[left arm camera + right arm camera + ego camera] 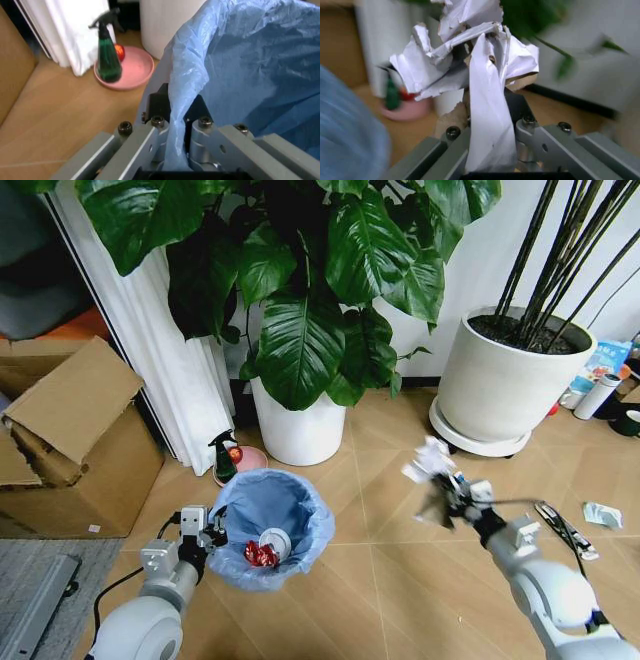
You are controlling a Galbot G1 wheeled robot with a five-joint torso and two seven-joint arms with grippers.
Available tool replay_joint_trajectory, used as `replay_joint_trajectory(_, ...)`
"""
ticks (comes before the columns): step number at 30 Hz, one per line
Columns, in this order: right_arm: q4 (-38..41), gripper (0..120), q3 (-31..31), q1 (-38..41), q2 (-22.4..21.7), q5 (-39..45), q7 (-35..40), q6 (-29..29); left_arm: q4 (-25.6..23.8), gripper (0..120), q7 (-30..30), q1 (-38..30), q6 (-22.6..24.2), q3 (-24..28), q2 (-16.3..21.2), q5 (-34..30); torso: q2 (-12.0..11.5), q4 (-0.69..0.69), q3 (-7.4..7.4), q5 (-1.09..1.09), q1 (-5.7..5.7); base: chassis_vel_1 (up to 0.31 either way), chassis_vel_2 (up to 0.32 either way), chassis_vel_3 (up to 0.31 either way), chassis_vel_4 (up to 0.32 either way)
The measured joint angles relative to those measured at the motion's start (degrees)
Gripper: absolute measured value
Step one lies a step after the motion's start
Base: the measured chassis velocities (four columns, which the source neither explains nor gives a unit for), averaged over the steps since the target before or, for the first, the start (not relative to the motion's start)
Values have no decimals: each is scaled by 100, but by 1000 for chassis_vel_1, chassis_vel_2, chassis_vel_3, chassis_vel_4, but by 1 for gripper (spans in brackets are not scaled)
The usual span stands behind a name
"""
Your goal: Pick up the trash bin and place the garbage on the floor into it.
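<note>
1. The left gripper [213, 532] has its jaws closed on the rim of the trash bin [270, 525], pinching the light-blue bag liner [240, 67], so the bin's mouth stays open and faces up.
2. Inside the bin lie a red wrapper [262, 555] and a white disc [275, 540].
3. The right gripper [441, 498] has its jaws clamped on a crumpled white paper wad [470, 63], above the wooden floor [400, 580], well right of the bin.
4. A blue-white wrapper [603, 515] lies on the floor.
</note>
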Motion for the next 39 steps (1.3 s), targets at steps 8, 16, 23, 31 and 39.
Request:
replay_joint_trajectory(8, 149, 0, -1601, 1165, -443, 624, 417, -180, 146, 0, -41, -323, 131, 281, 472, -783, 0, 0, 1, -1, 0, 0, 0, 0, 0)
replay_joint_trajectory(16, -48, 0, -2591, 1786, -383, 697, 428, -172, 392, 0, -84, -763, 187, 668, 530, -1059, 1, -1, 0, 0, 0, 0, 0, 0, 0)
replay_joint_trajectory(23, -277, 3, -3166, 2147, -286, 691, 451, -430, 536, 0, -141, -1098, 205, 876, 466, -1188, 0, -1, 0, -1, 0, 0, 0, 0, 0)
replay_joint_trajectory(31, -498, 34, -3567, 2354, -285, 598, 457, -513, 616, 0, -153, -1405, 211, 926, 466, -1304, 0, -1, 0, -1, 0, 0, 0, 0, 0)
replay_joint_trajectory(39, -457, 60, -3514, 2305, -343, 594, 516, -500, 662, 0, -132, -1426, 203, 913, 422, -1290, 1, -1, 0, 0, 0, 0, 0, 0, 0)
